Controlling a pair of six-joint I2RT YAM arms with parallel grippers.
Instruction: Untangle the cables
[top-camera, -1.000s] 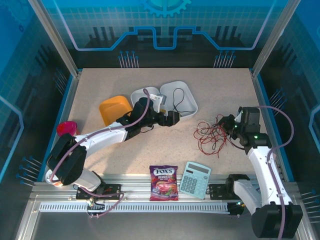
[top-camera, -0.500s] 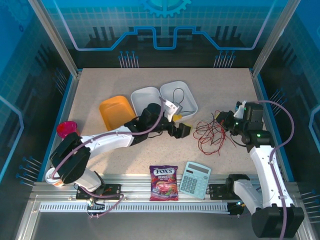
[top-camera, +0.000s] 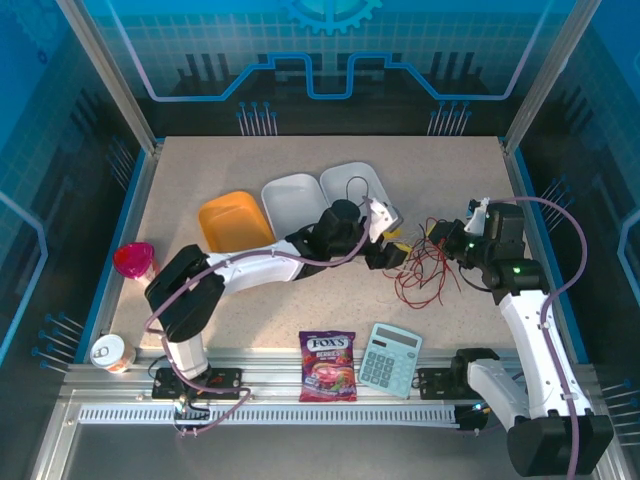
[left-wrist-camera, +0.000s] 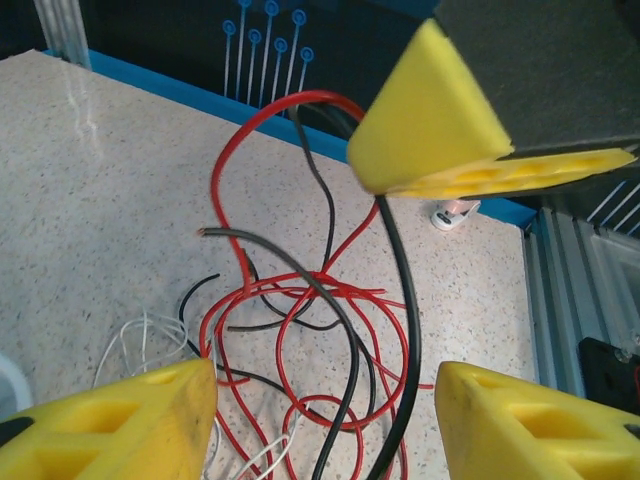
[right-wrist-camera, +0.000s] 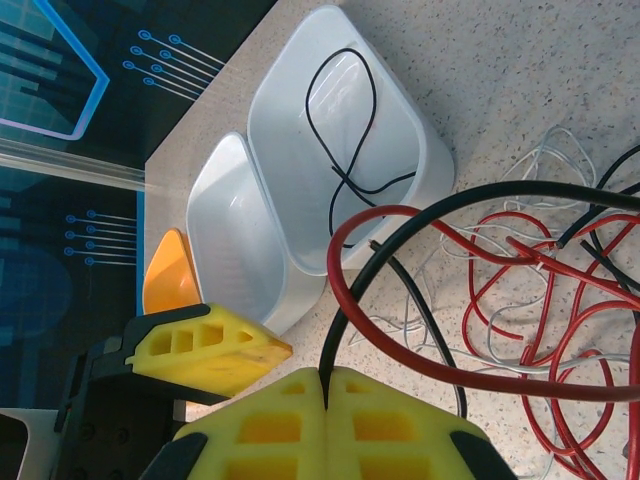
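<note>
Speckled tabletop (top-camera: 250, 170) bore thin, looping red, black, white cables (top-camera: 425, 270); our left gripper (left-wrist-camera: 330, 415) gaped, right gripper (right-wrist-camera: 325, 390) pinched one black cable (right-wrist-camera: 345, 310).

We read "FOX'S" in white letters on the purple candy bag (top-camera: 327, 366) at the bench's (top-camera: 250, 320) near edge, smaller print beneath too blurred for us, calculator (top-camera: 389, 359) keys illegible.

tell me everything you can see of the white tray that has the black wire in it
The white tray is a shallow, smooth, plastic-looking rectangular dish with rounded corners and sloping walls. It sits flat on the speckled table toward the far side, beside a second white tray of the same kind. Inside lies one loose black cable, curled in a loop.
</note>
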